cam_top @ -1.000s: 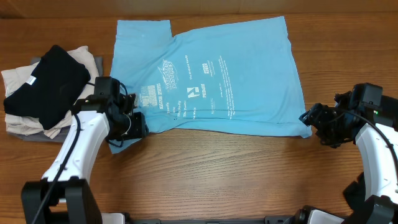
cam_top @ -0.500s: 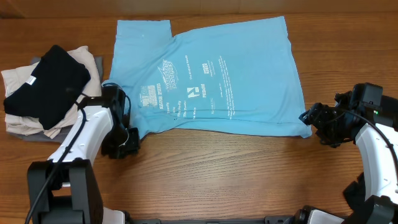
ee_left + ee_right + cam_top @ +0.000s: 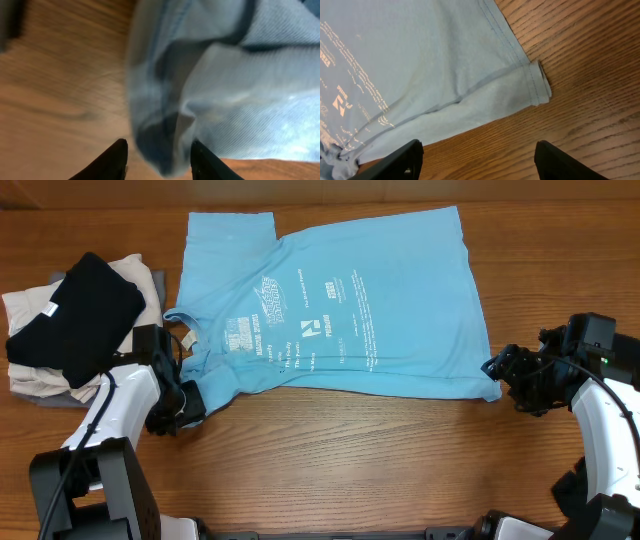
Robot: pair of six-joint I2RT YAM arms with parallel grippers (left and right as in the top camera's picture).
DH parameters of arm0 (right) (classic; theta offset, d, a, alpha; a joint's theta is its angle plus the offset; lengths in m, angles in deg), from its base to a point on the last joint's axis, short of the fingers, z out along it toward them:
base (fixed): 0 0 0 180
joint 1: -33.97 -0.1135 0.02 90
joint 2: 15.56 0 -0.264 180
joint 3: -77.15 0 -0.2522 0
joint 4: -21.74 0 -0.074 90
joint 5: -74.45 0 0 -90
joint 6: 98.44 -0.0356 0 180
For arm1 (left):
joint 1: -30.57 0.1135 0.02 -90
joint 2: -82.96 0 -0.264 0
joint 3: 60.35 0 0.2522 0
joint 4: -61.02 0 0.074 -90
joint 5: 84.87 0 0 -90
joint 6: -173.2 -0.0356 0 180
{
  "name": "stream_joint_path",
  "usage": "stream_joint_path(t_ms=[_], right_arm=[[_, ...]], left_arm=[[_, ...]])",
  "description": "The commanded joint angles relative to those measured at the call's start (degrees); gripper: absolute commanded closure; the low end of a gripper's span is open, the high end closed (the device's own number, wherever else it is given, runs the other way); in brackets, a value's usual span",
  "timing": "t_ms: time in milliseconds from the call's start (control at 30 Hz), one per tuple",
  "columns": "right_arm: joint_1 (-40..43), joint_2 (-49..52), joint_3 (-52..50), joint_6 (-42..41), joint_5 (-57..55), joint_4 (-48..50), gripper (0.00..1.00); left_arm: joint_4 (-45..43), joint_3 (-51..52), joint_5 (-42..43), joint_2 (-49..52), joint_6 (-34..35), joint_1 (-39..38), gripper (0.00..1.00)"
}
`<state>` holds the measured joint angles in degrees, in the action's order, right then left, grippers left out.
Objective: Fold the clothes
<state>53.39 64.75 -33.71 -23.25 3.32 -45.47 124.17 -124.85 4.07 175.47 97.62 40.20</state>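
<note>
T-shirt (image 3: 350, 300), sky-blue, lies flat on the worktop (image 3: 350, 470), long axis left to right, collar left, hem right. Left fingers (image 3: 112, 160), half apart, are closing on its bunched lower-left corner, blurred in the wrist view; right fingers (image 3: 405, 160) stand wide open beside the hem corner, touching nothing.

T-shirt (image 3: 225, 75) blurred in left wrist view — its lettering (image 3: 268, 290) too small to read.
</note>
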Motion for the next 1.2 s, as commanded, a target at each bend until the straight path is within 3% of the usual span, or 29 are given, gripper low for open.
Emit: stream_joint_path(t_ms=[0, 67, 100, 267, 367, 567, 800, 1167], right_arm=[[0.1, -0.7, 0.3, -0.3, 0.3, 0.2, 0.25], [0.1, -0.7, 0.3, -0.3, 0.3, 0.0, 0.25], [0.1, -0.7, 0.3, -0.3, 0.3, -0.1, 0.25], [0.1, -0.7, 0.3, -0.3, 0.3, -0.1, 0.26], [0.1, -0.7, 0.3, -0.3, 0.3, -0.1, 0.26], [0.1, -0.7, 0.3, -0.2, 0.3, 0.1, 0.27], [0.1, -0.7, 0.3, -0.3, 0.3, 1.2, 0.28], [0.1, -0.7, 0.3, -0.2, 0.3, 1.1, 0.28]], left_arm=[[-2.6, 2.5, 3.5, -1.0, -2.1, 0.1, 0.68], [-1.8, 2.7, 6.3, -1.0, -2.5, 0.1, 0.91], [-1.3, 2.7, 9.3, -1.0, -3.5, 0.1, 0.96], [2.5, 0.8, 29.2, -1.6, -7.1, 0.1, 0.96], [6.3, -2.4, 35.6, -3.5, -8.2, 0.0, 0.96], [14.6, -9.0, 36.3, -10.5, -8.2, 0.0, 0.96], [18.3, -9.6, 36.1, -18.9, -5.5, -4.1, 0.96], [25.4, -9.7, 13.2, -20.1, 1.0, -8.3, 0.96]])
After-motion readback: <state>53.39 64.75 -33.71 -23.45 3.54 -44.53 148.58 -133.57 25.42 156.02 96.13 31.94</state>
